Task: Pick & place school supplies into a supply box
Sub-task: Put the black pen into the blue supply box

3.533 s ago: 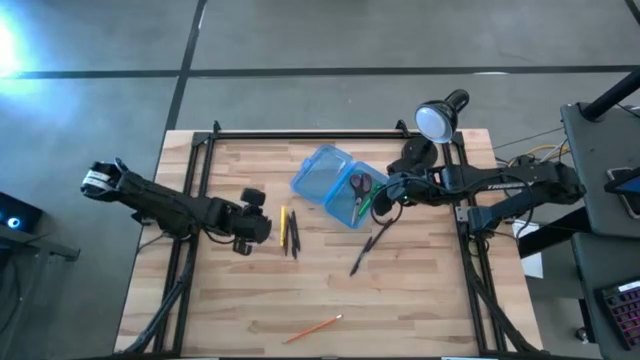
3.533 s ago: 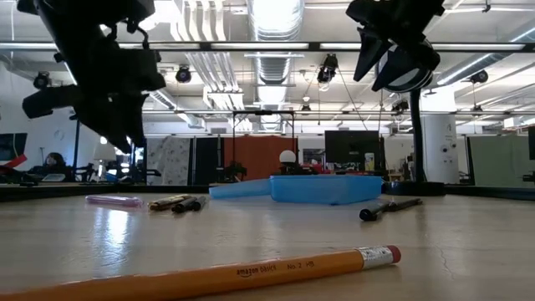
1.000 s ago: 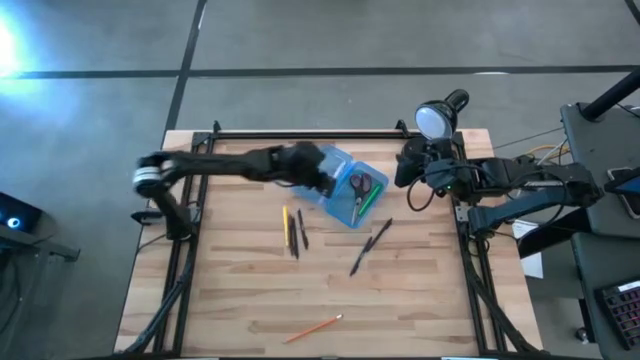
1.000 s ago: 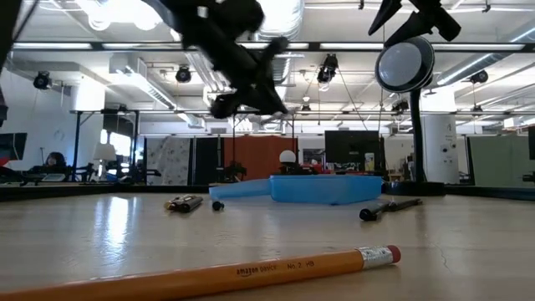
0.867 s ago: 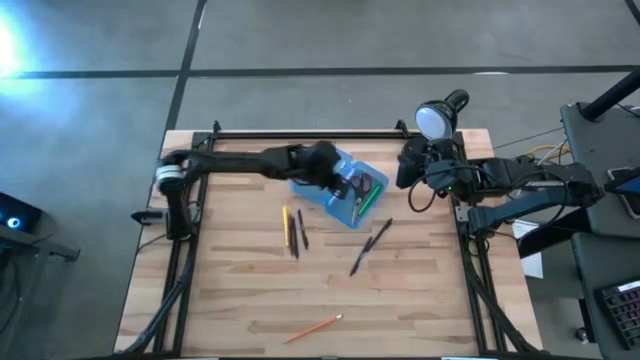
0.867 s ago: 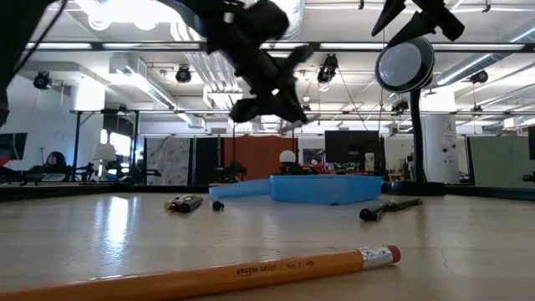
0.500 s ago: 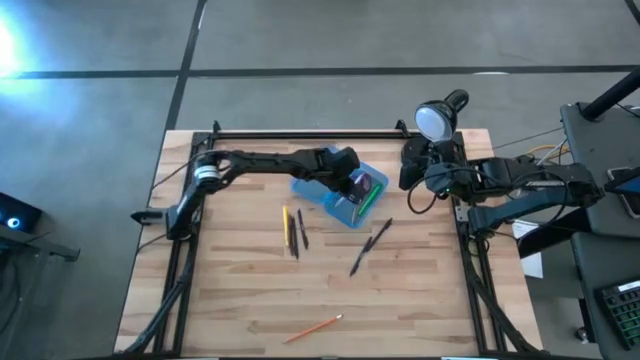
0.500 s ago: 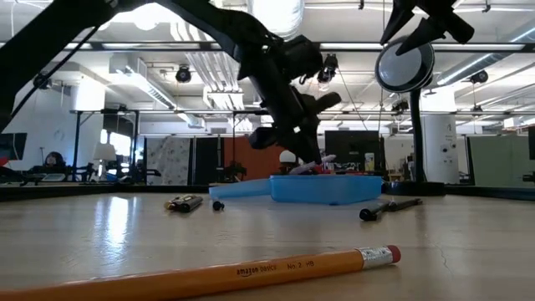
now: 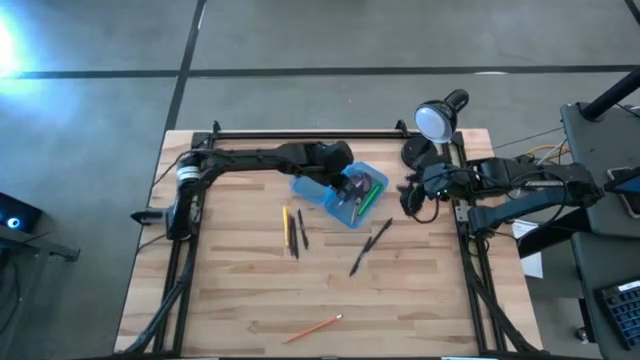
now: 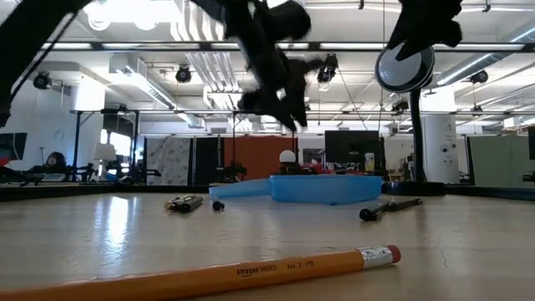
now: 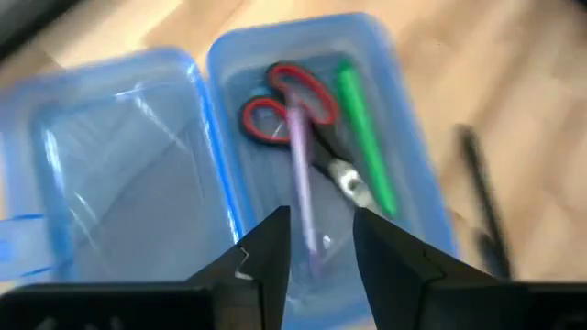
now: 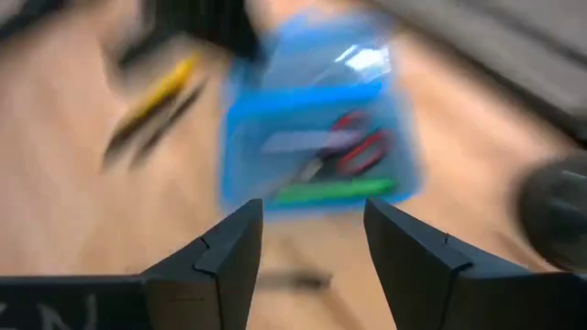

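The translucent blue supply box (image 9: 308,188) lies open on the table's far middle. In the left wrist view its right half (image 11: 404,197) holds the red-handled scissors (image 11: 295,92), a green pen (image 11: 365,137) and a pink pen (image 11: 301,174). My left gripper (image 11: 319,225) hangs open just above that half (image 9: 350,185), touching nothing. My right gripper (image 9: 408,197) is open (image 12: 312,215) and moves near the table's right edge, facing the box (image 12: 312,119). A yellow pencil (image 9: 284,226), dark pens (image 9: 299,232), a black pen (image 9: 370,245) and an orange pencil (image 9: 315,327) lie flat on the wood.
A black desk lamp (image 9: 438,117) stands at the far right corner, close to my right arm. The orange pencil (image 10: 209,276) lies near the table's near edge. Bare wood lies between the pens and along the near left side (image 9: 200,300).
My left gripper swung from the table's left toward the box, dipped low over its right half with the pink pen, then rose again. The pink pen now lies in the box beside the scissors. My right gripper shifted a little toward the right edge.
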`<control>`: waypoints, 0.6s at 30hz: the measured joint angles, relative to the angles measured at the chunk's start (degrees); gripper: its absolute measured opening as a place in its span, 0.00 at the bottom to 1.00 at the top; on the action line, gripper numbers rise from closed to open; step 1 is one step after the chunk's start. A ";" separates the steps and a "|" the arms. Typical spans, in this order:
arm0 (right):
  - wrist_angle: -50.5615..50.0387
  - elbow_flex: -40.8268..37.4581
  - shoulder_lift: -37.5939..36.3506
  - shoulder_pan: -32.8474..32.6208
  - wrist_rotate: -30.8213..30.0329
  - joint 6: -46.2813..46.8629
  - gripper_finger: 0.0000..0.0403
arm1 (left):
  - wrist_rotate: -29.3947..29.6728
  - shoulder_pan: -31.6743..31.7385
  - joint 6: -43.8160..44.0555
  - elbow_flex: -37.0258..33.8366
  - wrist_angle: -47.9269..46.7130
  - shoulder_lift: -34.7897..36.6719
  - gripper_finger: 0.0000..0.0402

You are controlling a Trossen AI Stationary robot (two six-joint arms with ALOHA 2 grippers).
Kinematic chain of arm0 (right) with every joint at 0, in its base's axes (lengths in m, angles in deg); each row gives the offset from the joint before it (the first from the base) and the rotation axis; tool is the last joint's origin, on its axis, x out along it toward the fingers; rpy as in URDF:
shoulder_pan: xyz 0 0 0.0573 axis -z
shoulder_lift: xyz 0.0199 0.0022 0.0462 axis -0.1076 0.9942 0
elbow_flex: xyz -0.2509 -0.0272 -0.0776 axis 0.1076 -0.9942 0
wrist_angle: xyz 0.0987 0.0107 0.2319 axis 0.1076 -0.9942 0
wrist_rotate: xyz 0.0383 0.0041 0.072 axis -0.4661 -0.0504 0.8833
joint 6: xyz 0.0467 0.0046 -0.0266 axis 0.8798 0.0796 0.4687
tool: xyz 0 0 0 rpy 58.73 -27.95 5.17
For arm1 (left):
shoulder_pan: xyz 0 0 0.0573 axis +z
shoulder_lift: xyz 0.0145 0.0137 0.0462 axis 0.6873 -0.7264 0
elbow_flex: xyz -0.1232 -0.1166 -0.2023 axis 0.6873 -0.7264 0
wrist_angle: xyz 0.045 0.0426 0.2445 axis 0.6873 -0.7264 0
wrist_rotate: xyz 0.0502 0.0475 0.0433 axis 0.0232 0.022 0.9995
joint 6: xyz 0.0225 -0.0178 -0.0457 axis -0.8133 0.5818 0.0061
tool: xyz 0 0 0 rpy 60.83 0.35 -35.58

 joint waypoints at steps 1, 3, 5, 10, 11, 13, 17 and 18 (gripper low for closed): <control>-0.05 -0.13 0.71 -0.01 4.29 -4.57 0.45 | 0.83 -0.94 -0.98 0.07 -0.58 2.02 0.26; -0.32 -0.26 3.24 -0.17 10.00 -13.38 0.44 | 3.17 -2.83 -2.00 0.11 -3.67 5.47 0.26; -1.14 -0.26 5.79 -0.37 11.67 -17.68 0.43 | 6.25 -4.71 -1.81 -0.14 -5.54 8.50 0.26; -3.03 -0.33 13.07 -0.36 16.63 -26.93 0.41 | 13.57 -10.08 3.20 -5.27 -5.64 16.28 0.26; -3.07 -0.35 14.45 -0.77 17.82 -29.96 0.41 | 14.86 -11.37 4.30 -6.87 -5.47 17.70 0.26; -3.12 -0.44 17.43 -1.78 18.67 -35.40 0.41 | 18.21 -13.95 6.74 -10.90 -3.42 20.80 0.26; -2.52 -0.55 22.85 -3.23 18.77 -44.95 0.42 | 23.51 -18.81 15.03 -21.16 2.03 25.87 0.26; -1.88 -0.60 24.12 -3.34 18.86 -46.84 0.42 | 24.39 -19.88 16.46 -24.11 4.50 27.28 0.26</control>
